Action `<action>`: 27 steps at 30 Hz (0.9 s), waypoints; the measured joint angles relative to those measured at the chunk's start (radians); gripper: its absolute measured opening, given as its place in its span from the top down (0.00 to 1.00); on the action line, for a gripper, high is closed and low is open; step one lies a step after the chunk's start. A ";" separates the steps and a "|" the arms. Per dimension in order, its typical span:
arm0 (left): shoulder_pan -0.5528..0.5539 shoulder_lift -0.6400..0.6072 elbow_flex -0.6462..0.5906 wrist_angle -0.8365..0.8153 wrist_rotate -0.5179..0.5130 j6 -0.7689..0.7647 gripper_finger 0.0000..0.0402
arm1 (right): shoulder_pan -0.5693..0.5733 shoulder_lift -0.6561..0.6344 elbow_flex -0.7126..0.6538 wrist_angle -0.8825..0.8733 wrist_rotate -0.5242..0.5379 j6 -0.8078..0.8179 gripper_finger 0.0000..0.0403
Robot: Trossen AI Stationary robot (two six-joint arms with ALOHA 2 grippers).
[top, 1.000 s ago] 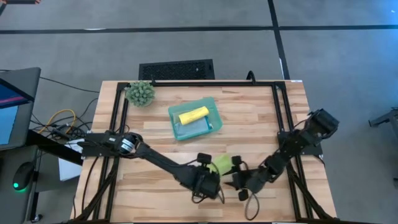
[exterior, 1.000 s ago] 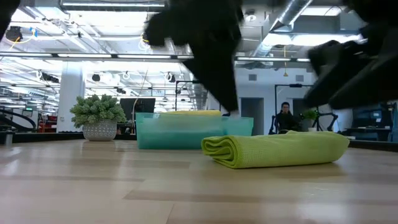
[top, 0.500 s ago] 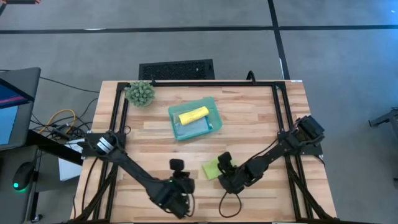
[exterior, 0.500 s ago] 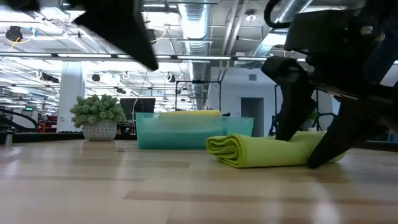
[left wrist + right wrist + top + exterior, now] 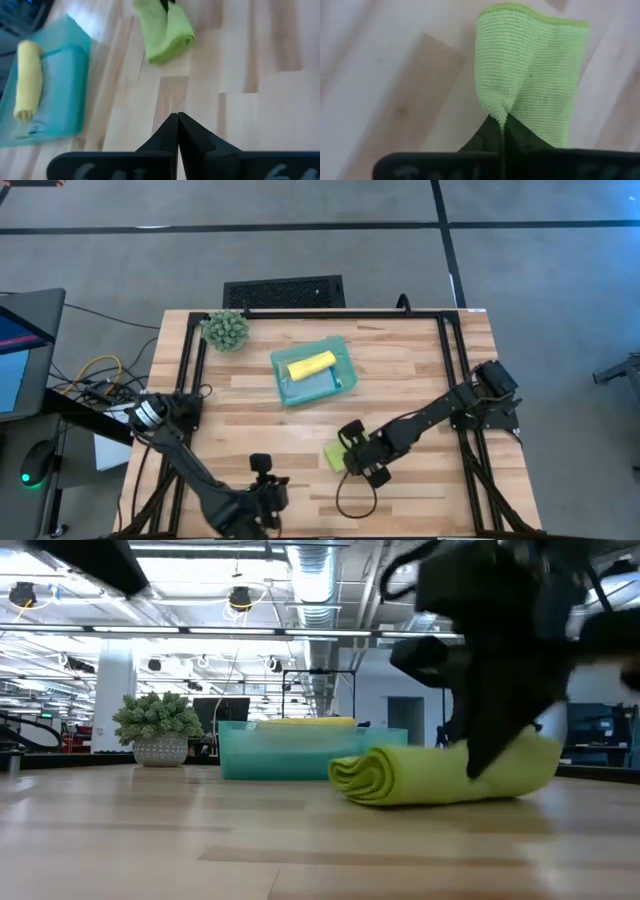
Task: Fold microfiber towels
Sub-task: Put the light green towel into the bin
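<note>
A lime green microfiber towel (image 5: 333, 457), folded into a thick pad, lies on the wooden table (image 5: 420, 360) near its middle front. In the low view the lime towel (image 5: 400, 778) shows its rounded fold on the picture's left. My right gripper (image 5: 352, 452) is shut on the towel's right part. My left gripper (image 5: 262, 468) is shut and holds nothing. It hangs over bare wood near the table's front left, well away from the towel. A rolled yellow towel (image 5: 312, 364) and a light blue towel (image 5: 312, 386) lie in the teal tray (image 5: 340, 350). My right gripper pinches a raised ridge of the lime towel (image 5: 496, 111) between its two fingers (image 5: 520, 137), which meet at their tips. The fingers come steeply from above, slanting in from the table's right. The towel's folded left end (image 5: 350, 778) rests on the table; the cloth bulges up around the fingers.
The teal tray (image 5: 55, 90) stands behind the towel, toward the far middle. A spiky green plant ball (image 5: 226, 330) sits at the far left corner. A black frame (image 5: 440, 315) runs round the table's edges. Bare wood lies right of the tray and along the front.
My left gripper, shut throughout, has drawn back from the lime towel toward the table's near left. My right gripper has moved left over the towel, tipped steeply down and shut on it. The cloth has bunched up around the right gripper's fingers; the folded left end has stayed put.
</note>
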 joint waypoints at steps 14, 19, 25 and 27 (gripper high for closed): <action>-0.168 -0.145 0.003 -0.227 -0.291 -0.043 1.00 | -0.355 -0.002 0.490 -0.395 -0.125 -0.253 0.98; -0.183 -0.218 0.003 -0.400 -0.471 -0.112 1.00 | -0.488 -0.006 0.583 -0.339 0.053 -0.333 0.94; -0.148 -0.262 0.003 -0.528 -0.595 -0.213 1.00 | -0.583 0.062 0.583 -0.263 0.077 -0.356 0.97; -0.134 -0.264 0.003 -0.544 -0.585 -0.220 1.00 | -0.585 0.104 0.582 -0.269 0.053 -0.363 0.97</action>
